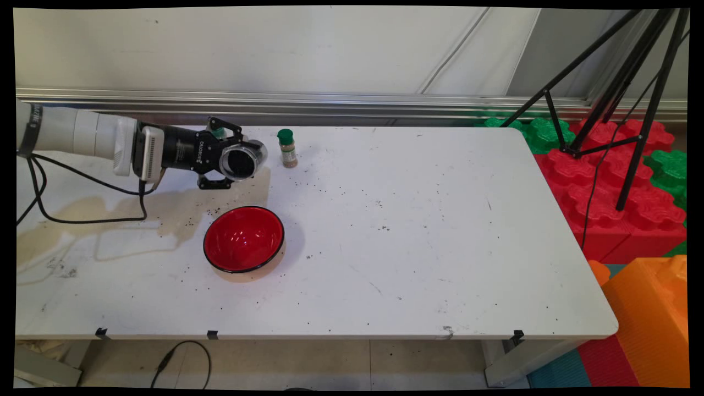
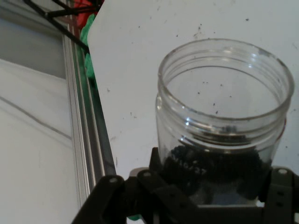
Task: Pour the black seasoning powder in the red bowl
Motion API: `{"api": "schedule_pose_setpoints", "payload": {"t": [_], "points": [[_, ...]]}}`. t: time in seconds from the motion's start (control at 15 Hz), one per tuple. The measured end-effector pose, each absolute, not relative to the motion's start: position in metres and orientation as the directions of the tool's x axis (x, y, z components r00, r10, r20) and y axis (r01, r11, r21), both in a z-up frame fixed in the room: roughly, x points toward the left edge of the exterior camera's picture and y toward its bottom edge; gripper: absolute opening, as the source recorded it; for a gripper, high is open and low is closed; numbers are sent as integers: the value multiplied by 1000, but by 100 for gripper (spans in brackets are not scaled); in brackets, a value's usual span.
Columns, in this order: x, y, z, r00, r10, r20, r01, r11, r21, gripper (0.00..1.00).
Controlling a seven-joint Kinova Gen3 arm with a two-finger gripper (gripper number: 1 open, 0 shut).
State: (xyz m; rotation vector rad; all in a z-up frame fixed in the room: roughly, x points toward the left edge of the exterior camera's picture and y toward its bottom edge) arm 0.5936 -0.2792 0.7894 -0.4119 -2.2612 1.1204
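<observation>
My gripper (image 1: pixel 234 160) reaches in from the left at the table's back left, shut on a clear, lidless plastic jar (image 1: pixel 245 159). The jar is held tilted in the air, with its mouth facing up and tipped toward the table's near left. In the hand view the jar (image 2: pixel 224 107) fills the middle above the gripper (image 2: pixel 210 189), with dark grains at its bottom. A red bowl with a black rim (image 1: pixel 243 239) stands on the table just in front of and below the jar. A small spice bottle with a green cap (image 1: pixel 286 147) stands upright right of the jar.
Dark specks are scattered over the white table (image 1: pixel 412 247), and the arm's brownish shadow (image 1: pixel 110 214) spreads at the left. Something green (image 1: pixel 219 131) shows behind the gripper. A black tripod (image 1: pixel 621 99) and red, green and orange foam blocks (image 1: pixel 605 187) stand off the right edge.
</observation>
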Motion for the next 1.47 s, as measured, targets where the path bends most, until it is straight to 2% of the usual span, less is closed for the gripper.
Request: {"api": "schedule_pose_setpoints", "payload": {"t": [1.47], "points": [[585, -266, 779, -714, 699, 40, 324, 381, -866, 0]]}}
